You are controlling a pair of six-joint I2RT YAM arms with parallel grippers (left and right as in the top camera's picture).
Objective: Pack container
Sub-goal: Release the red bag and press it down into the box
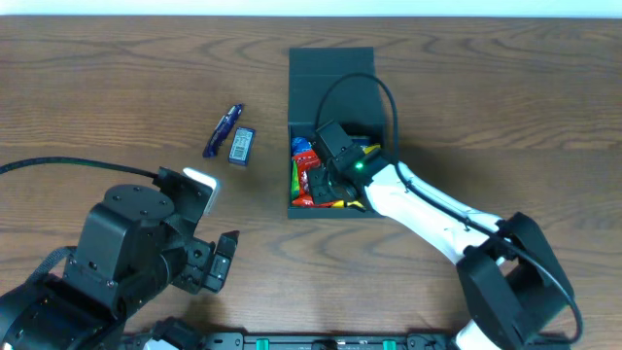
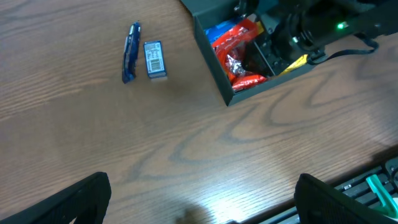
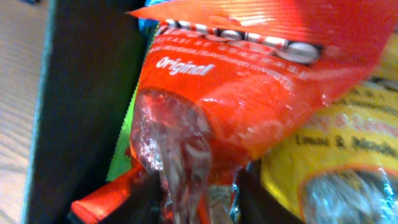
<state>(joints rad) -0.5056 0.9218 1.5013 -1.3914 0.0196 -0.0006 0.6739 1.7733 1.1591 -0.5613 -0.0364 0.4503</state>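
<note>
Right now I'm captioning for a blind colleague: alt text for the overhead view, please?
The right claw reaches into the open dark green container, among red, yellow and blue candy bags. Two small snack bars lie on the wooden table to its left; the left claw hovers open, empty.

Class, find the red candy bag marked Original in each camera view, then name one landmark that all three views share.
Overhead: the red bag sits just right of centre, inside the box.
Left wrist: the red bag is at the top, right of centre.
Right wrist: the red bag fills the middle, its clear end between the fingers.
Shared landmark: the container, its dark wall beside the bag.
</note>
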